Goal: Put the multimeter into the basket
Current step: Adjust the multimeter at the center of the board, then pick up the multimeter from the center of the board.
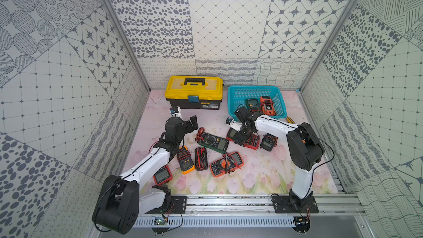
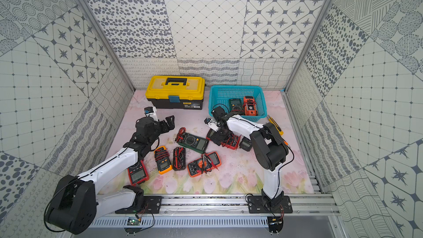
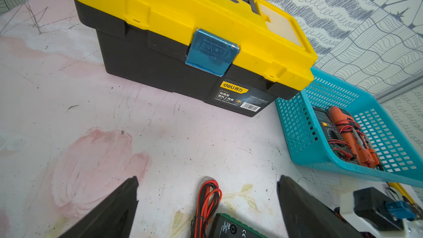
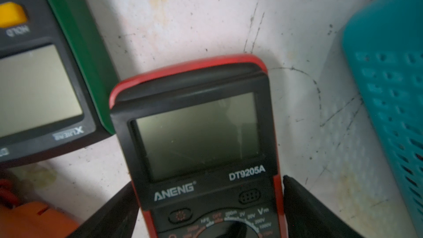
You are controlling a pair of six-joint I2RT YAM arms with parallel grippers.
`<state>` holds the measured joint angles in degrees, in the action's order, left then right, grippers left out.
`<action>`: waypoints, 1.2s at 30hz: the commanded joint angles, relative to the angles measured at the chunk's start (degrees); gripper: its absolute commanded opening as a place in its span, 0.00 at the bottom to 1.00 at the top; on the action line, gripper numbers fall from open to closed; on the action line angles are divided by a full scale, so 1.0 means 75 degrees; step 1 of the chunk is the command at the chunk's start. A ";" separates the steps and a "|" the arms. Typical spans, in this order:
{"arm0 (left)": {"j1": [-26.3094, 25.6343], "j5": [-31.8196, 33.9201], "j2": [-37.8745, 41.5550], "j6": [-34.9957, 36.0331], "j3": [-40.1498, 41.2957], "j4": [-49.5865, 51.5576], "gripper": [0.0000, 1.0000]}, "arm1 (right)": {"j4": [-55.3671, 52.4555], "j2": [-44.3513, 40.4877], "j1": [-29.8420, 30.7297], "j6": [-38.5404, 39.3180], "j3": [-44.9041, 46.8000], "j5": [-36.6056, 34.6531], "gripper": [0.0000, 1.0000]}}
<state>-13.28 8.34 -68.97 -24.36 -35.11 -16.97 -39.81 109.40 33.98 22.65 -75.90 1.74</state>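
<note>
Turquoise basket (image 1: 251, 92) holds two meters (image 1: 267, 106); several lie outside. Both spread wide: right gripper (image 4: 209, 184) astride red meter (image 4: 196, 133), left gripper (image 3: 207, 179) empty.

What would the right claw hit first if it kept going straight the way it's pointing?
Likely the red multimeter: the right gripper points down at it, jaws open either side of its body. Its tips may touch the table beside it first; depth is unclear.

Toolbox (image 1: 193, 92) at desk (image 1: 263, 175) rear. Basket (image 1: 251, 92) just right of it, two multimeters (image 1: 267, 106) side by side inside. ANENG multimeter (image 4: 201, 145) on desk before basket, second multimeter (image 1: 214, 142) left of it. Utility knife (image 2: 275, 124) by basket's front right corner. Other meters (image 1: 226, 163) scattered mid-desk.
</note>
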 commanded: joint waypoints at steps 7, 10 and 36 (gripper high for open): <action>0.0014 0.0060 0.0044 0.0189 -0.0076 -0.0046 0.99 | -0.1087 0.0976 -0.0017 0.0156 0.0003 0.0339 0.98; 0.0023 0.0071 0.0085 0.0198 -0.0088 -0.0023 0.99 | -0.1330 0.1419 0.0016 0.0233 -0.0194 0.0076 0.98; 0.0014 -0.0429 -0.0059 0.0366 -0.0245 0.0018 0.98 | -0.0999 -0.0278 0.0110 -0.1316 -0.0820 0.0006 0.98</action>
<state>-13.23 7.62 -68.82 -23.70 -35.83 -16.95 -48.38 108.71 34.48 16.58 -82.78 1.34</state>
